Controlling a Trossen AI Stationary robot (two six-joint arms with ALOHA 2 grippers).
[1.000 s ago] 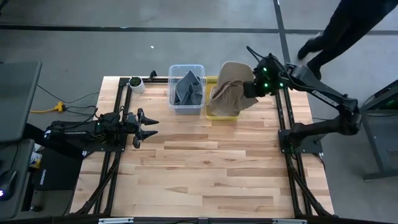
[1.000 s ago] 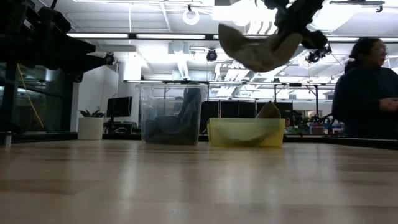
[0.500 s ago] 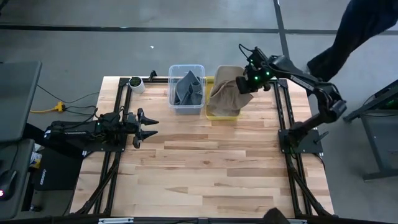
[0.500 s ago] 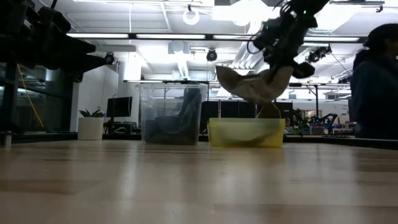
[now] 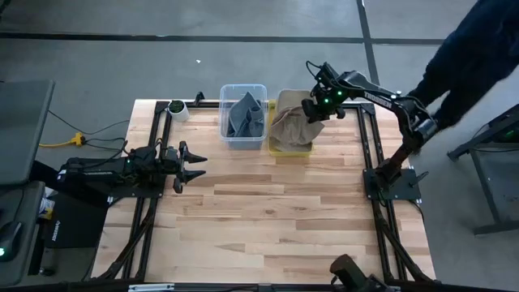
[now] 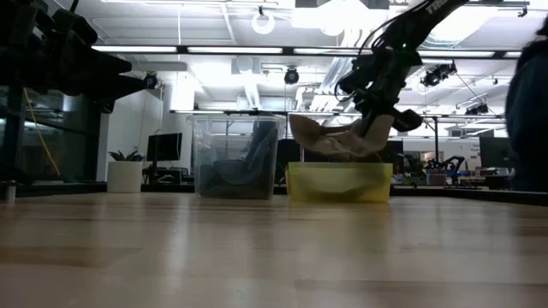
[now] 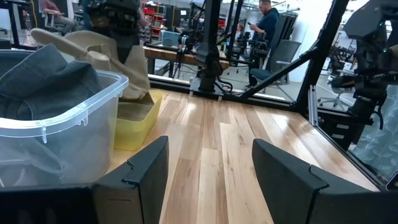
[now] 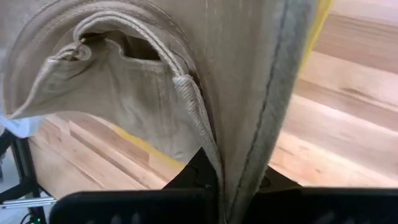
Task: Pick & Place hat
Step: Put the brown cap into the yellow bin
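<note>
Hat over bin, beside tub

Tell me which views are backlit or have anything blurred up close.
Low view: bright ceiling lights leave the right gripper and tan hat dark; the near tabletop is soft. Right wrist view: hat fabric fills about half the frame, slightly blurred. High view: even lighting.

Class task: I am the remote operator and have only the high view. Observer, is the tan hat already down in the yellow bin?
Observer: Not fully. In the low view the tan hat hangs at the rim of the yellow bin.
Operator: Does the right gripper hold it?
Observer: Yes. The right wrist view shows the right gripper shut on the fabric.
Operator: And the left arm?
Observer: It waits at the table's left side; the left gripper is open and empty.
</note>
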